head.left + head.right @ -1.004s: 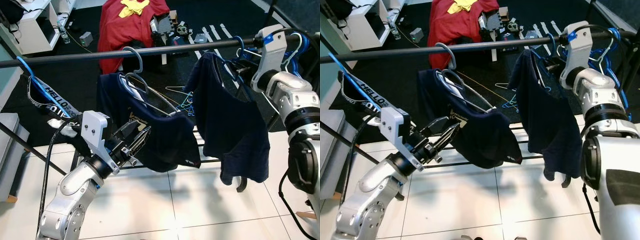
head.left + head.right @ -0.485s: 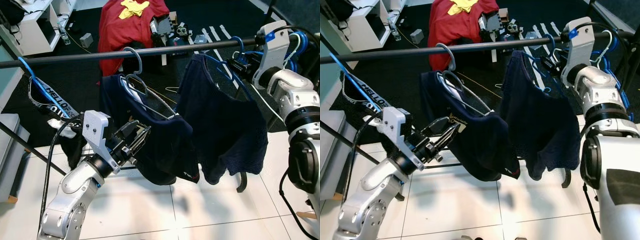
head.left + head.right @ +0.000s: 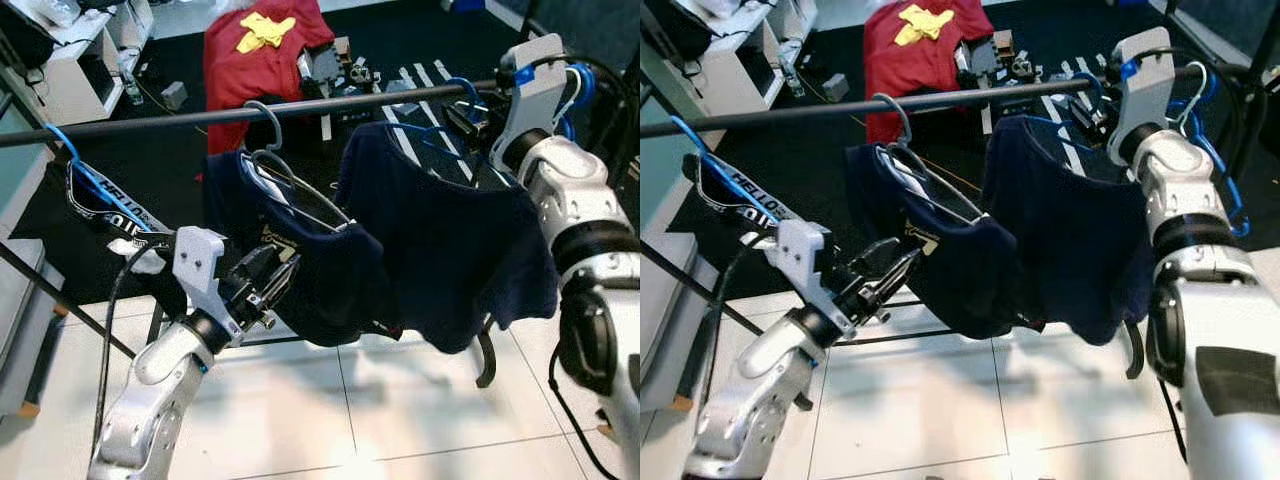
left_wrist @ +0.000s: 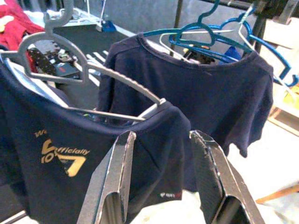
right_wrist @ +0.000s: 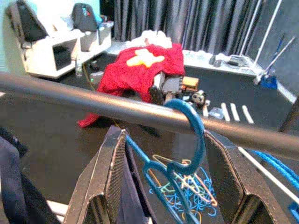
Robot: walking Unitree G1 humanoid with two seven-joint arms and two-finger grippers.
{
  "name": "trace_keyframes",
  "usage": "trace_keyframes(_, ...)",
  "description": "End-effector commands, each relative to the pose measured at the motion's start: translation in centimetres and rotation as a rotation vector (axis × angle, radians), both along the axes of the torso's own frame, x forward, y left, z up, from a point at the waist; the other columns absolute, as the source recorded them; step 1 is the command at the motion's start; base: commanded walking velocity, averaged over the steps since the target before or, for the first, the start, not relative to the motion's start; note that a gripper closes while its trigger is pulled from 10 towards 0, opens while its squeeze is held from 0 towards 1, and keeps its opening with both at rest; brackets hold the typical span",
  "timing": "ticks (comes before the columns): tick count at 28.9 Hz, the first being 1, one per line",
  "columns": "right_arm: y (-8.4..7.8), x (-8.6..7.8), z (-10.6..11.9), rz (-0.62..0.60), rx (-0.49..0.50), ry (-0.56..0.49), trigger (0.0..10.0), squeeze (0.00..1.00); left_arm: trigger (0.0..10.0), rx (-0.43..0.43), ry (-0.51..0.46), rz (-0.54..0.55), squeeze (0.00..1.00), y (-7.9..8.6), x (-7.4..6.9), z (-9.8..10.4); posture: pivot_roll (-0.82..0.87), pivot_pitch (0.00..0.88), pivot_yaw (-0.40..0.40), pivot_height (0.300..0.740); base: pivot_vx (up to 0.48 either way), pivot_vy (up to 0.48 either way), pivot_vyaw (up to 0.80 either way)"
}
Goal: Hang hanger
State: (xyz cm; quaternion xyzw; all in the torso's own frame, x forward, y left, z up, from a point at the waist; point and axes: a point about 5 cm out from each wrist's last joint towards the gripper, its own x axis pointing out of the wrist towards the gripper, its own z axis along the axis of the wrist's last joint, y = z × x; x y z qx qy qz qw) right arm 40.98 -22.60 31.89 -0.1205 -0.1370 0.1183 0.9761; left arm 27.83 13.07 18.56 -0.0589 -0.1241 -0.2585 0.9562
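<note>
The left arm rises from the lower left of the frame, its left gripper (image 3: 268,287) pointing right toward the centre with fingers parted. The right arm reaches up the right edge, the right gripper (image 3: 470,112) at upper right, fingers spread.

The two head views look forward and down from above a dark rail (image 3: 300,105), onto hung shirts and the tiled floor (image 3: 400,420); both share this scene, the right eye shifted slightly sideways. The left wrist view sits low, looking close along its own fingers (image 4: 117,186) at a navy shirt (image 4: 60,154). The right wrist view sits close above the rail (image 5: 117,109), facing a blue hook (image 5: 189,126) and what seems a room beyond.
</note>
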Motion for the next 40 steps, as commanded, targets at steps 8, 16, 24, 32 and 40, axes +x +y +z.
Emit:
trace_keyframes(8,1.1,-1.0,-3.5,-0.05,-0.073,-0.052,10.0,0.0,10.0,-0.001,0.05,0.111,0.0,0.2,1.1,-1.1,-0.05,0.048,0.062,0.74,0.0,0.0,0.0)
trace_keyframes(16,4.4,-5.9,-7.0,-0.189,-0.3,-0.29,10.0,0.0,10.0,-0.013,0.161,0.275,0.0,1.8,0.7,-3.5,-0.02,0.053,0.047,0.74,0.0,0.0,0.0)
trace_keyframes(24,11.0,-6.6,-13.1,0.046,-0.148,-0.141,10.0,0.0,10.0,-0.027,0.238,0.419,0.0,3.3,0.5,-5.2,0.02,0.069,-0.008,0.74,0.0,0.0,0.0)
trace_keyframes(32,12.3,-7.6,-18.9,0.209,-0.075,0.138,10.0,0.0,10.0,0.023,0.318,0.56,0.0,4.8,0.1,-7.4,0.01,0.086,-0.034,0.74,0.0,0.0,0.0)
trace_keyframes(40,9.3,-11.5,-29.8,0.049,0.168,0.735,10.0,0.0,10.0,0.183,0.488,0.545,0.0,4.4,0.1,-12.1,0.03,0.084,-0.014,0.74,0.0,0.0,0.0)
